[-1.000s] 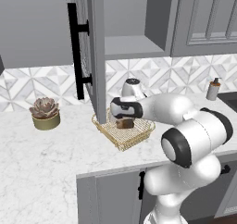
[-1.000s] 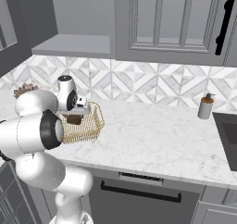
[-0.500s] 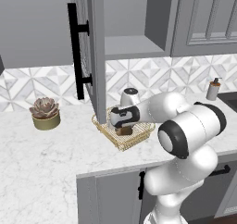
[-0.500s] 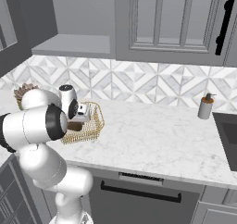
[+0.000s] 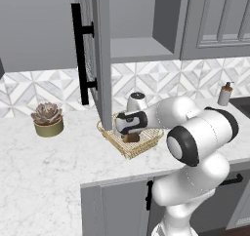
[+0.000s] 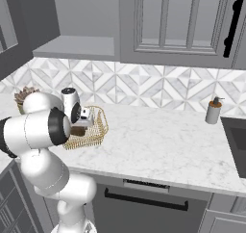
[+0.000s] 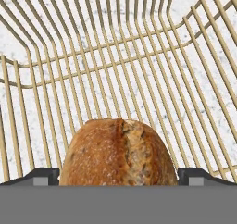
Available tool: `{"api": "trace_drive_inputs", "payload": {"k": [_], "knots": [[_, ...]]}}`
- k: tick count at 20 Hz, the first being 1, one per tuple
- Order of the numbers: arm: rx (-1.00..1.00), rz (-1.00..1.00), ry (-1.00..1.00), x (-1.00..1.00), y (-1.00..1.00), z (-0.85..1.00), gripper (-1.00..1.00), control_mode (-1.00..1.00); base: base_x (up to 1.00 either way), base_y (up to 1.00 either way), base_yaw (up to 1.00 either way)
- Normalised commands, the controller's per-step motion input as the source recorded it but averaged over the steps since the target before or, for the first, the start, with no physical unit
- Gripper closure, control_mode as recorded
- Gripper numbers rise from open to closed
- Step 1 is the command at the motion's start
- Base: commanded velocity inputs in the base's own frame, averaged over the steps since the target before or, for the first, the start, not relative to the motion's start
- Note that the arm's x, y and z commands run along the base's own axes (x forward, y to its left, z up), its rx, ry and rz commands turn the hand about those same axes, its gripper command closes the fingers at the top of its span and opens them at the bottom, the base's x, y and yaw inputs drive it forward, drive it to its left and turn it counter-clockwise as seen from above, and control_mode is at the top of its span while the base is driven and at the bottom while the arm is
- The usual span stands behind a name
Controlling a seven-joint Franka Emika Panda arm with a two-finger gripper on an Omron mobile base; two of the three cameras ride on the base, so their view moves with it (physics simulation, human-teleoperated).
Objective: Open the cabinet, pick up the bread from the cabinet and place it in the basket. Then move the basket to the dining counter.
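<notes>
Fingers [image 7: 118,174] stood wide, one tip on either side of the bread [image 7: 119,151], not yet clamped on it; a second earlier the hand had hung higher over the basket [image 5: 131,141], and it had since sunk into it. That suggested the roll was still to be gripped, before the carry to the dining counter. The bread, a crusty golden-brown oval with a split along its top, lay on the gold wire floor, on the marble countertop [image 6: 158,140] below the open cabinet [image 5: 102,54].

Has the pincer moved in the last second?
Yes. The pincer has come down into the basket on the worktop, lower against the open cabinet door, with the bread between its open tips.
</notes>
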Motion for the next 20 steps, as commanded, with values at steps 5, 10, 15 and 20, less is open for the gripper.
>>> {"api": "trace_drive_inputs", "payload": {"k": [5, 10, 15, 20], "knots": [[0.0, -0.01, 0.0, 0.0, 0.0, 0.09, -1.0, -1.0, 0.0, 0.0, 0.0], [-0.02, -0.01, 0.01, 0.0, 0.0, 0.33, -1.0, -1.0, 0.0, 0.0, 0.0], [-0.01, -0.08, 0.12, 0.0, 0.0, 0.31, -1.0, -1.0, 0.0, 0.0, 0.0], [0.0, -0.07, 0.31, 0.11, 0.01, 0.0, -1.0, -1.0, 0.0, 0.0, 0.0]]}}
